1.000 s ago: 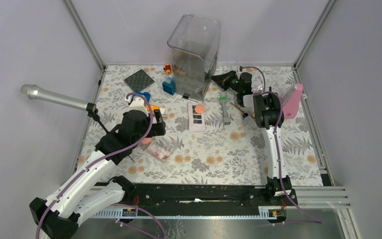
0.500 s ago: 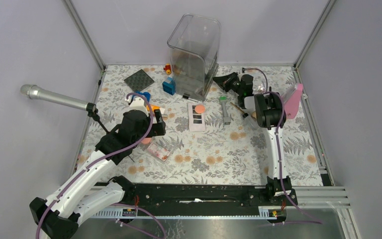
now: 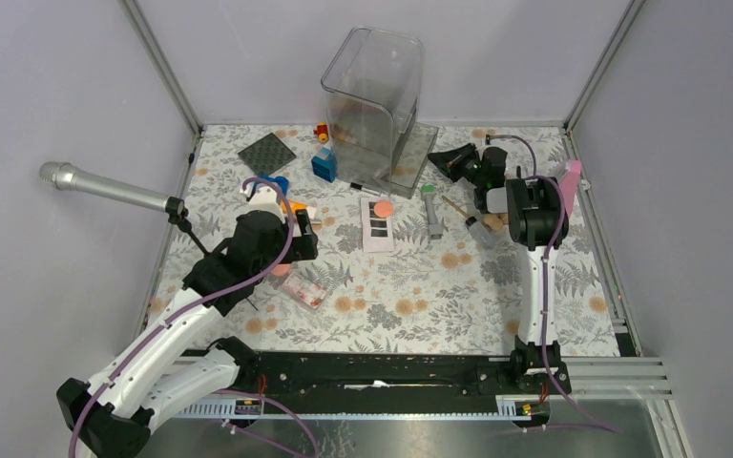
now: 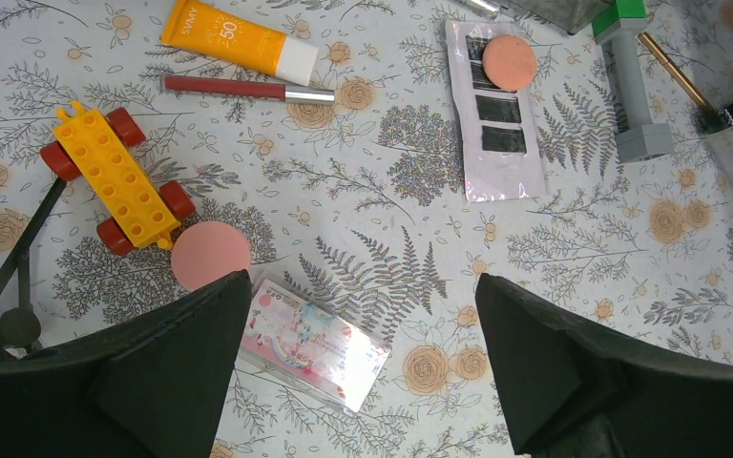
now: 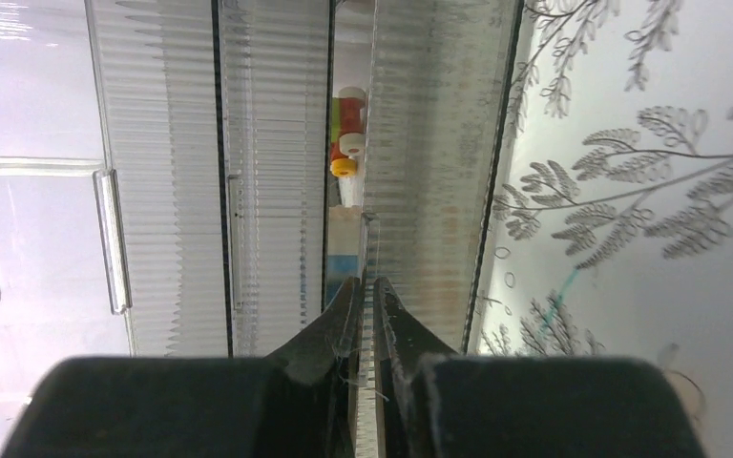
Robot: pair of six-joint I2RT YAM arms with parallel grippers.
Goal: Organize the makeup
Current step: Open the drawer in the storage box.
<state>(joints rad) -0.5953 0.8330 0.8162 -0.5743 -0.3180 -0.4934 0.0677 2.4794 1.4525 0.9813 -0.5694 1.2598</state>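
Note:
My left gripper (image 4: 361,281) hovers open over the clear pink-shade palette (image 4: 315,343), which lies flat between its fingers without touching them. A coral-pink disc (image 4: 210,256) sits by the left finger. A second disc (image 4: 509,62) rests on the white palette with dark squares (image 4: 501,143). Further right lie the grey tube with a green cap (image 4: 635,95) and a tan-handled brush (image 4: 676,69). My right gripper (image 5: 365,286) is shut on the thin ribbed edge of a clear drawer (image 3: 418,153), which sticks out of the clear organizer box (image 3: 372,91).
A yellow toy car (image 4: 119,176), an orange sunscreen tube (image 4: 234,38) and a red lip pencil (image 4: 243,89) lie near the left gripper. A silver microphone (image 3: 105,188) on a stand reaches in from the left. A dark square mat (image 3: 267,153) and a blue block (image 3: 324,164) are at the back.
My right gripper has drawn back to the right and the clear drawer has slid out of the organizer box with it. The left arm has stayed still.

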